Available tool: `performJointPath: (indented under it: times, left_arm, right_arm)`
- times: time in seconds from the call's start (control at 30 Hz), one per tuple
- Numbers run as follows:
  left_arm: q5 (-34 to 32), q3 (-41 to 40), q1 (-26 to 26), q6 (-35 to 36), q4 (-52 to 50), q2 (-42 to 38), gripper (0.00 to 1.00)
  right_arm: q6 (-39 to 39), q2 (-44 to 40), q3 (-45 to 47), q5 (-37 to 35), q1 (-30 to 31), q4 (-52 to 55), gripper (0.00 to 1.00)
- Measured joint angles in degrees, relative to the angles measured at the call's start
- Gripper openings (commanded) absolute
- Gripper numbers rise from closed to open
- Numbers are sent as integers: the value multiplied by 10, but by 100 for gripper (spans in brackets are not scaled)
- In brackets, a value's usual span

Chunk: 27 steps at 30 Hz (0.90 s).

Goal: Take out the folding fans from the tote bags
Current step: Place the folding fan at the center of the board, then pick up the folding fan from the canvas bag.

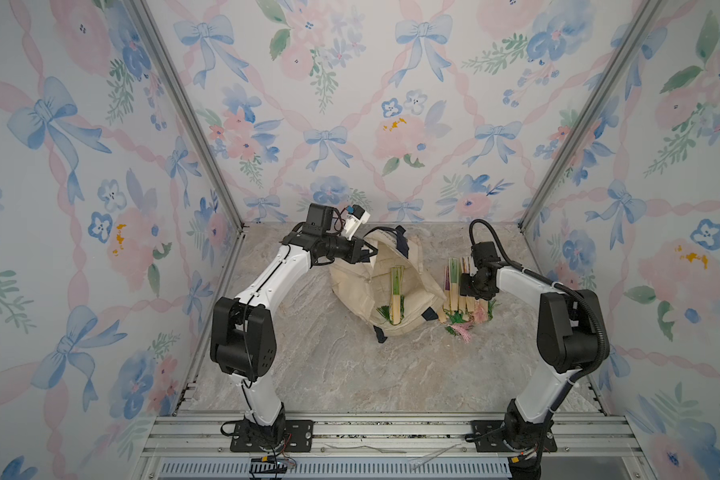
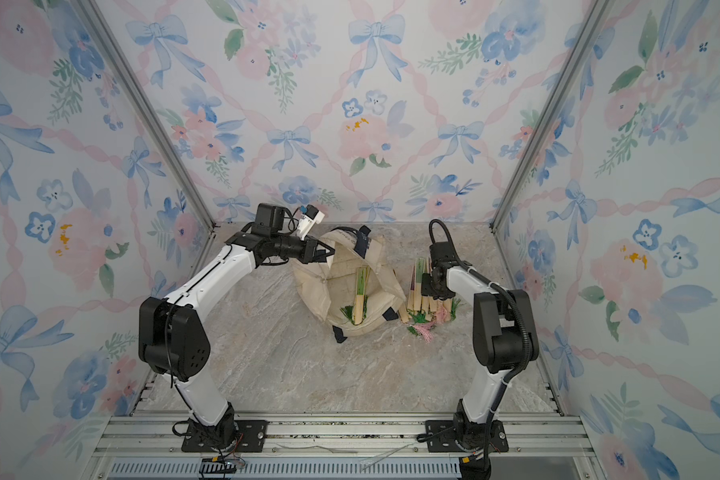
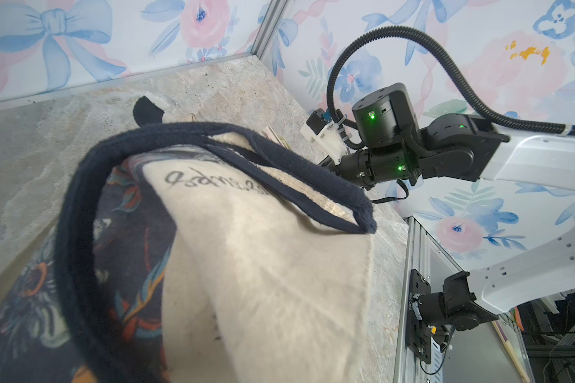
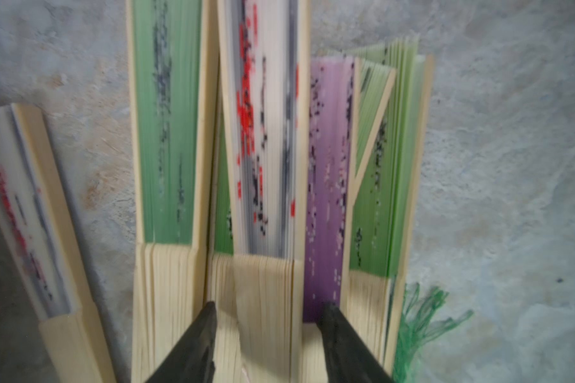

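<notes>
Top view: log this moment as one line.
left jaws: shut on bag | right jaws: open over fan pile | remaining: two fans inside bag

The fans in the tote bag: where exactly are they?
In both top views the fans lie inside the open tote bag, left of the fan pile.

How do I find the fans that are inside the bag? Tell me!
Find the cream bag in the middle of the stone table. Look into its open mouth: two closed fans lie there, the top one with a green leaf and green tassel. Only these two are inside; the others lie piled beside the bag.
</notes>
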<state>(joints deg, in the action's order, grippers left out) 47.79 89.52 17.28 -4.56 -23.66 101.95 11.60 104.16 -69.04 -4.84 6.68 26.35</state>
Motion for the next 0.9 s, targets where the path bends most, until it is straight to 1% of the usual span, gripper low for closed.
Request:
performJointPath:
  times: [0.1,0.2,0.3,0.4,0.47,0.57,0.63,0.73,0.8,0.9]
  left_arm:
    - [0,0,0,0,0,0,0]
    - [0,0,0,0,0,0,0]
    - [0,0,0,0,0,0,0]
    - [0,0,0,0,0,0,0]
    - [0,0,0,0,0,0,0]
    - [0,0,0,0,0,0,0]
    - [0,0,0,0,0,0,0]
    - [0,0,0,0,0,0,0]
    - [0,0,0,0,0,0,0]
    - [0,0,0,0,0,0,0]
  right_arm:
    - [-2,-18,2,6,0,8,65]
    - [-5,-74,15,28,0,11,67]
    - [-6,-157,38,62,0,9,68]
    - [-4,-245,67,110,0,-10,71]
    - [4,-303,90,145,0,-27,71]
    - [23,-374,117,187,3,-47,73]
    - [36,-414,135,202,11,-67,74]
    - [56,-466,164,211,50,-103,76]
    - [65,-489,181,206,96,-131,76]
    - [71,-496,204,174,182,-176,76]
